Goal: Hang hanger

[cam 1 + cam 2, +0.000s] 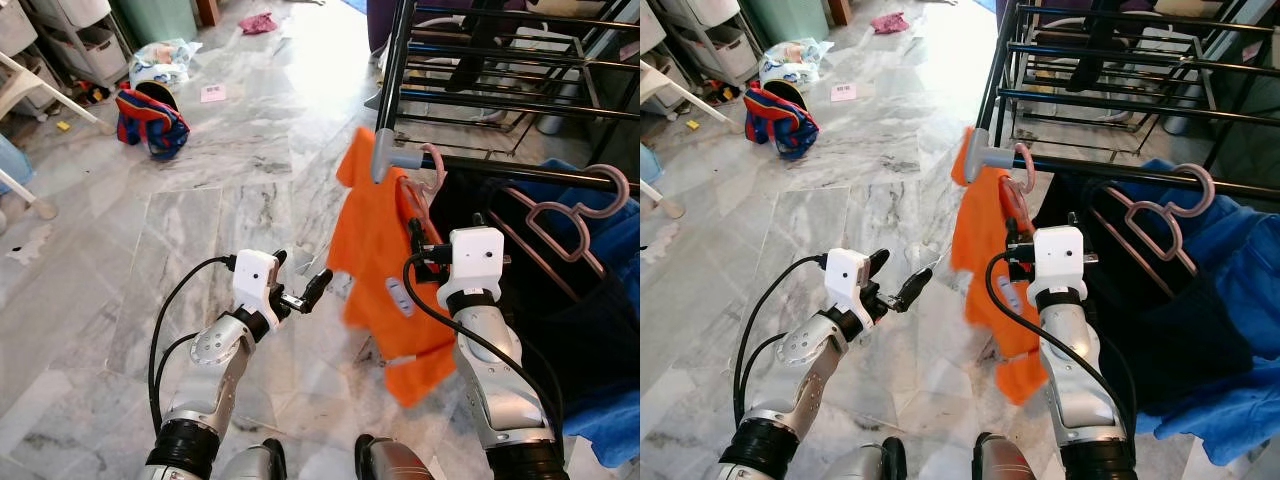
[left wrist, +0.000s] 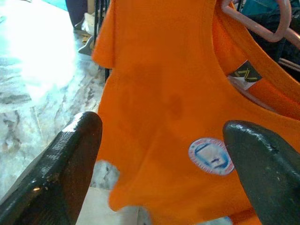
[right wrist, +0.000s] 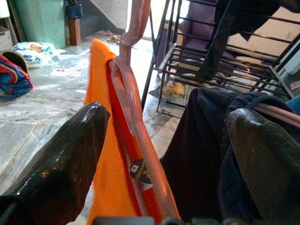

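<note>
- We've got the orange shirt (image 1: 385, 260) on its pink hanger (image 3: 133, 117), and the hook (image 1: 433, 165) is over the black rail (image 1: 520, 172) of the rack (image 1: 1110, 60), right at the rail's near end by the grey cap (image 1: 385, 155).
- Our right gripper (image 3: 164, 140) sits just behind the shirt, fingers spread apart; the hanger's neck runs up between them, not pinched as far as we can see.
- Our left gripper (image 1: 300, 290) is on the shirt's other side, close to its hem, fingers apart too, holding nothing. Its wrist view looks straight at the shirt's front and a round badge (image 2: 211, 156).
- A second pink hanger (image 1: 575, 215) hangs further along the same rail with dark clothes (image 1: 560, 330) and a blue one (image 1: 1240, 260).
- On the marble floor (image 1: 200, 230) well away lies a red and blue bag (image 1: 150, 122).
</note>
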`<state>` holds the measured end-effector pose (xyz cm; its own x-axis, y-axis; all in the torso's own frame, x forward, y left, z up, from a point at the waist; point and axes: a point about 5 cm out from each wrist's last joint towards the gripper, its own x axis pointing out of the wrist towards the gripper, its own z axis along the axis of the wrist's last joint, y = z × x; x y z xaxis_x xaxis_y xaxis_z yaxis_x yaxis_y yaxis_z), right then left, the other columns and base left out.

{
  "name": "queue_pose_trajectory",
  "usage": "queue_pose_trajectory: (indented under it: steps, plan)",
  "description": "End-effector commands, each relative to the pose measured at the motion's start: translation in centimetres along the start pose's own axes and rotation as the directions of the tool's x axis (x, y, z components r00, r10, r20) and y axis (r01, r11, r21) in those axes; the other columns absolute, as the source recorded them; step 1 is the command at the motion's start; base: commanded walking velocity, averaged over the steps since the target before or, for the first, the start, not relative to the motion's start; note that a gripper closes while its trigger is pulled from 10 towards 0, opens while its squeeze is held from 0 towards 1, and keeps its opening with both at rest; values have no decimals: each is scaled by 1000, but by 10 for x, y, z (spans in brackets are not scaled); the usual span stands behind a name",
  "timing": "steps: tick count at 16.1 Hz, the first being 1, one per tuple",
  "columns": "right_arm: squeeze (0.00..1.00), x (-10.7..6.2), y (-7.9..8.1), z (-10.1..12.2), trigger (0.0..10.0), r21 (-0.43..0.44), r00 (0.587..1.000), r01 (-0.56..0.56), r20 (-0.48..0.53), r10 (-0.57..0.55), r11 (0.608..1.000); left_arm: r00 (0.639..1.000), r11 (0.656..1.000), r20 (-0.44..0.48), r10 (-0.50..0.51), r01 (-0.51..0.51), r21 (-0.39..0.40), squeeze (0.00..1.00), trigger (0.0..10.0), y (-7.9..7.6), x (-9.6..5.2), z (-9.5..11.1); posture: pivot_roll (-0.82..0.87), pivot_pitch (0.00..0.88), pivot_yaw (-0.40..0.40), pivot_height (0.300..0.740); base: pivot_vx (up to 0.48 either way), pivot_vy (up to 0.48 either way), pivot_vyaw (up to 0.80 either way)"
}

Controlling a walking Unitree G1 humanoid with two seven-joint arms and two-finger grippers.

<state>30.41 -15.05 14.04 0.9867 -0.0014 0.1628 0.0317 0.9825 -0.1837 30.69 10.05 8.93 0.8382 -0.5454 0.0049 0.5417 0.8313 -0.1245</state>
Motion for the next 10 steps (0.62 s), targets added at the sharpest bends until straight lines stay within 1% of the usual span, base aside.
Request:
queue_pose_trajectory:
  steps: [1, 3, 5, 6, 8, 10]
  plan:
    - [0, -2, 1, 1, 10000, -6, 1000, -2, -3, 2, 1000, 1000, 1000, -23, 10, -10, 3, 0, 10000, 3, -5, -4, -61, 240, 49, 740, 0, 0, 0]
    - [0, -3, -4, 11, 10000, -41, 998, 37, 57, -34, 998, 1000, 1000, -30, 6, -6, 6, 0, 10000, 3, -6, -5, -63, 243, 53, 740, 0, 0, 0]
    - [0, -6, 1, 11, 10000, 12, 998, 10, 60, -11, 1000, 999, 1000, -33, 2, -2, 6, 0, 10000, 2, -5, -4, -66, 243, 57, 740, 0, 0, 0]
    - [0, -7, 4, 8, 10000, 20, 999, -15, 44, 14, 1000, 999, 1000, -35, 2, -1, 6, 0, 10000, 2, -4, -4, -66, 242, 62, 740, 0, 0, 0]
    - [0, -9, 5, 5, 10000, 50, 999, -40, 16, 39, 998, 999, 1000, -40, -5, 6, 8, 0, 10000, 1, -3, -4, -65, 241, 65, 740, 0, 0, 0]
    - [0, -10, 3, 1, 10000, 48, 999, -53, -9, 54, 997, 999, 1000, -47, -4, 4, 7, 0, 10000, 1, -3, -5, -66, 241, 61, 740, 0, 0, 0]
